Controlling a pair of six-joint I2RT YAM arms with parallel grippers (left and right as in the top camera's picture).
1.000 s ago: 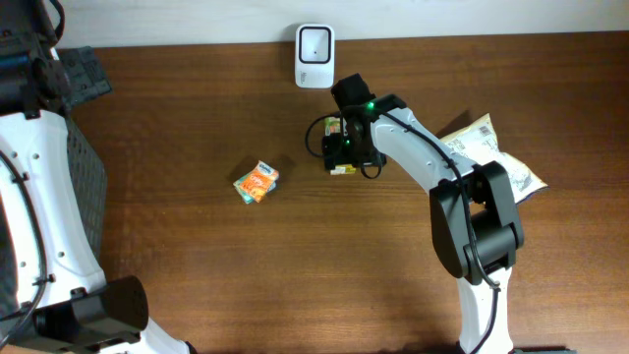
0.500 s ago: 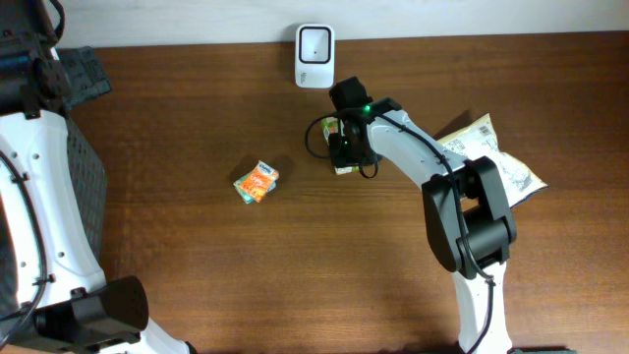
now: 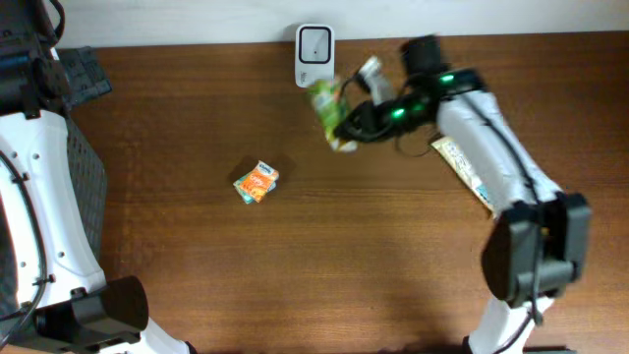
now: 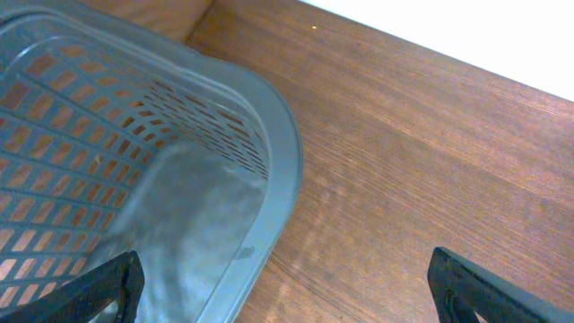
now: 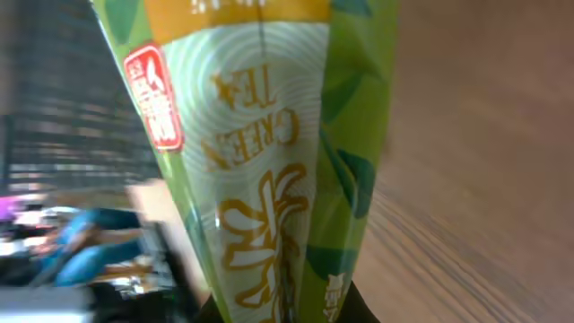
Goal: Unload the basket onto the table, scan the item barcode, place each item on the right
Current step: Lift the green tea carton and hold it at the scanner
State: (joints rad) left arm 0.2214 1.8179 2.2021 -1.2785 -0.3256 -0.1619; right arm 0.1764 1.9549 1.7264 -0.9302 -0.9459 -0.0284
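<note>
- Green tea packet (image 3: 322, 103): raised from the table (image 3: 393, 256), projecting ahead of the jaws toward the scanner (image 3: 314, 43); barcode presentation comes next.
- Right gripper (image 3: 344, 128): jaws newly clamped on the packet's end.
- Left gripper (image 4: 287, 301): jaws fully spread, empty.

Found passable: bare wood of table (image 3: 344, 275) at lower centre | Blocked upper centre: scanner (image 3: 314, 43), green tea packet (image 3: 329, 113) held up just below it | Centre-left: orange packet (image 3: 257, 182) | Left edge: basket (image 4: 269, 135) | Upper right: crossed by right arm (image 3: 482, 128)
</note>
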